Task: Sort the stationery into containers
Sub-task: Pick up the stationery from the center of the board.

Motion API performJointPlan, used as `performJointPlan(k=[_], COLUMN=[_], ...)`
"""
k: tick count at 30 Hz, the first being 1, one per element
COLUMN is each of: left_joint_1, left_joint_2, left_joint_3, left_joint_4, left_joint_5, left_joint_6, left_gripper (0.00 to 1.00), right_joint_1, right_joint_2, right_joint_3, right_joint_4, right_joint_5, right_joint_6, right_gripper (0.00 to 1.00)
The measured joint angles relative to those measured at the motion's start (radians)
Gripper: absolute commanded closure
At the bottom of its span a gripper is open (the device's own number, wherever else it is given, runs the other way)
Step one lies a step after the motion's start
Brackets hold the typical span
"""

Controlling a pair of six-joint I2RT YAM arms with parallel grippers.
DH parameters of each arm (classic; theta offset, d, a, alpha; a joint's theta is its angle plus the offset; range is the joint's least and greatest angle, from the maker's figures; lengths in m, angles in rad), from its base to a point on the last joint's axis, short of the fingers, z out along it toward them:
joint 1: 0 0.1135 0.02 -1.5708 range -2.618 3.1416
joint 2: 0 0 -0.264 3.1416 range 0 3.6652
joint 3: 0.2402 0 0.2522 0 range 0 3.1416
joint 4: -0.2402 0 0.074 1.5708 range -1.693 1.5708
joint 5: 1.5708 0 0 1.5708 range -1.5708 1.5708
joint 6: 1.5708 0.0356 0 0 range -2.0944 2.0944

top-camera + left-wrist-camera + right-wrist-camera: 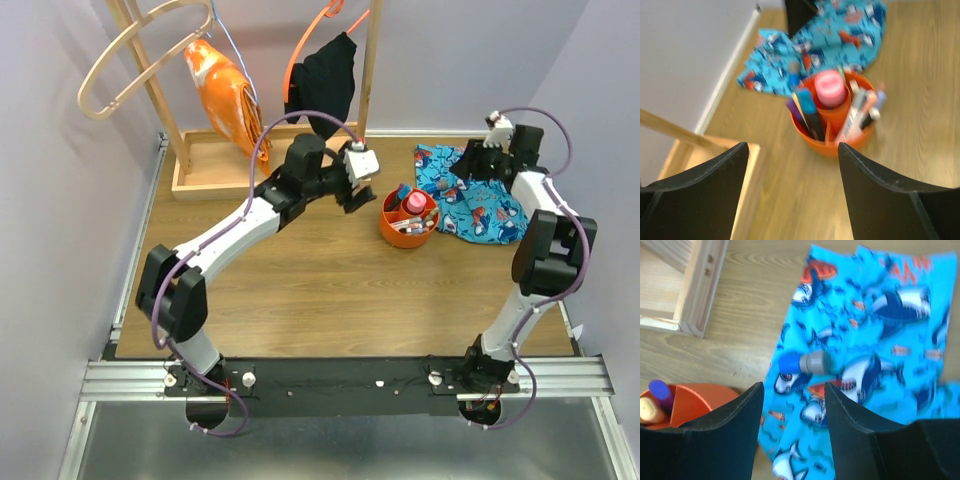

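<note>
**Wooden surface** (330, 290), seen from above. A blue shark-print cloth (480, 205) lies at upper right, with an orange tub (400, 240) just beside its left edge. The tub holds pens standing on end and a pink tube (830, 87).

One grey marker (807, 362) with a blue cap lies on the cloth outside the tub. In the right wrist view it sits just above the gap of the right arm's jaws, which are spread and empty. Its long axis runs left to right, along the line in which they close, so a wrist turn is probably needed.

The left arm's jaws, also spread and empty, face the tub. The right arm is nearer the marker.
</note>
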Motion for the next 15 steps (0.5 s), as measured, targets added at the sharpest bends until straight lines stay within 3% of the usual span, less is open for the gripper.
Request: performJointPlan(k=[2, 15], left_joint_1=[-0.001, 0.048], left_joint_2=[-0.051, -0.190], left_joint_3=[-0.076, -0.264], left_joint_4=[-0.048, -0.180], left_joint_5=[0.005, 0.016], left_joint_6=[0.047, 0.158], left_gripper=[0.01, 0.01], right_joint_1=[0.024, 0.167], right_joint_2=[0.043, 0.337], right_joint_3=[0.079, 0.506], right_joint_4=[-0.034, -0.431], right_joint_5=[-0.011, -0.008], right_joint_6=[-0.076, -0.648], right_gripper=[0.41, 0.44])
